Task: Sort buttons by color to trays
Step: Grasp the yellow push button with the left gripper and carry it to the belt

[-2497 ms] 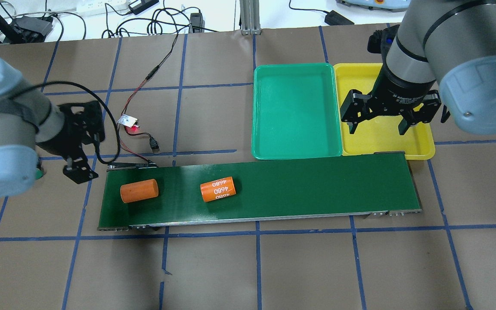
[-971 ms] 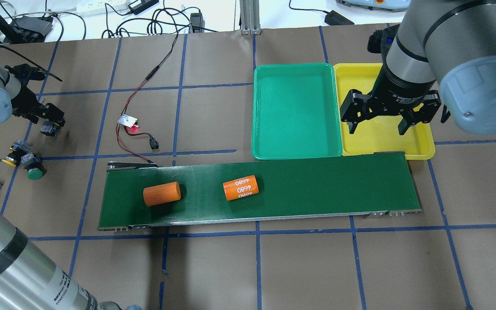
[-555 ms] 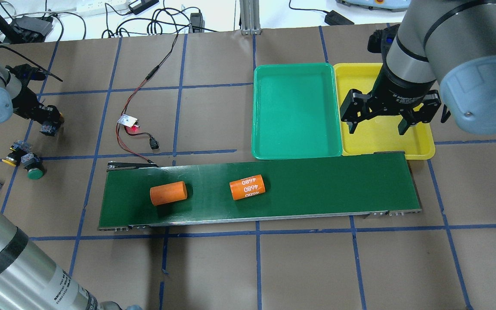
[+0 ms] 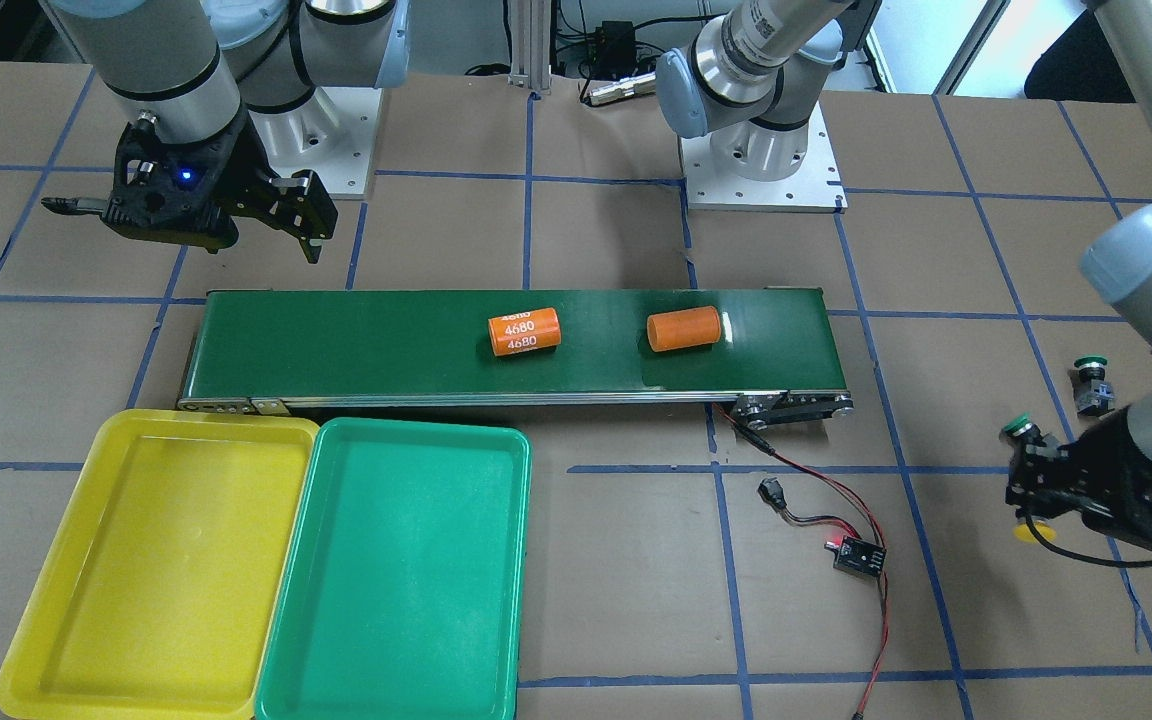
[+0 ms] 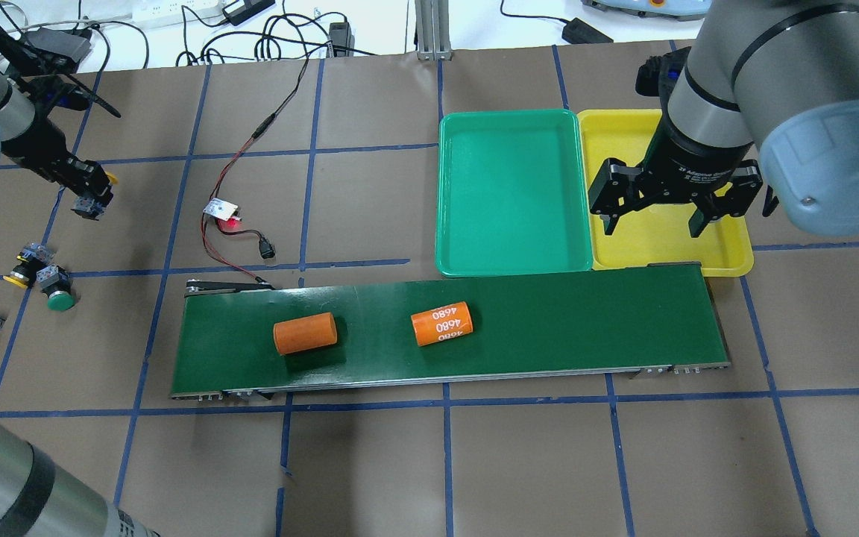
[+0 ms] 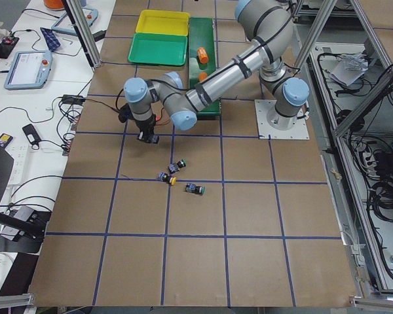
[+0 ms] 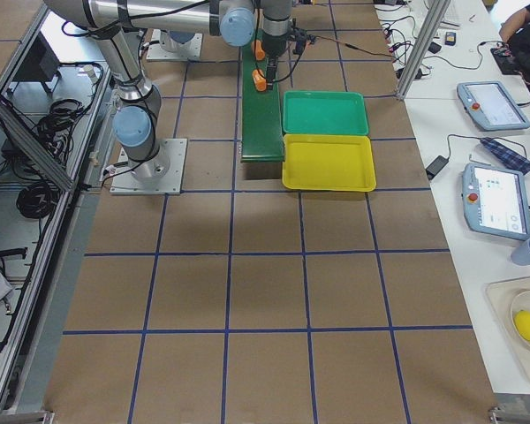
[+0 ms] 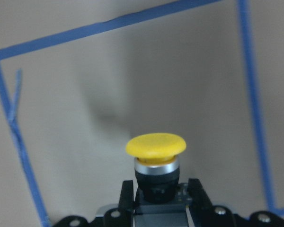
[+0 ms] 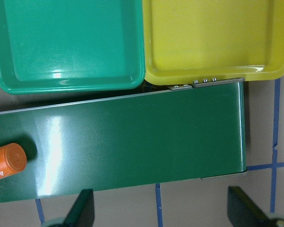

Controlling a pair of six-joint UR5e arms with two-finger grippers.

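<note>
My left gripper (image 5: 92, 195) is shut on a yellow-capped button (image 8: 155, 145) and holds it above the brown table at the far left; its cap shows in the front view (image 4: 1033, 531). Another yellow button (image 5: 16, 277) and a green one (image 5: 59, 298) lie together on the table nearer the robot. A second green button (image 4: 1091, 384) lies beyond them. The green tray (image 5: 511, 194) and yellow tray (image 5: 623, 134) stand side by side, both empty. My right gripper (image 5: 653, 222) is open and empty above the belt's right part.
A dark-green conveyor belt (image 5: 564, 321) runs across the middle and carries two orange cylinders (image 5: 305, 333) (image 5: 441, 323), one marked 4680. A red and black cable with a small lit board (image 5: 222, 210) lies beyond the belt's left end.
My left arm swung out to the far left, closed on the yellow button and lifted it slightly. Both orange cylinders moved right along the belt. The right gripper stayed put.
</note>
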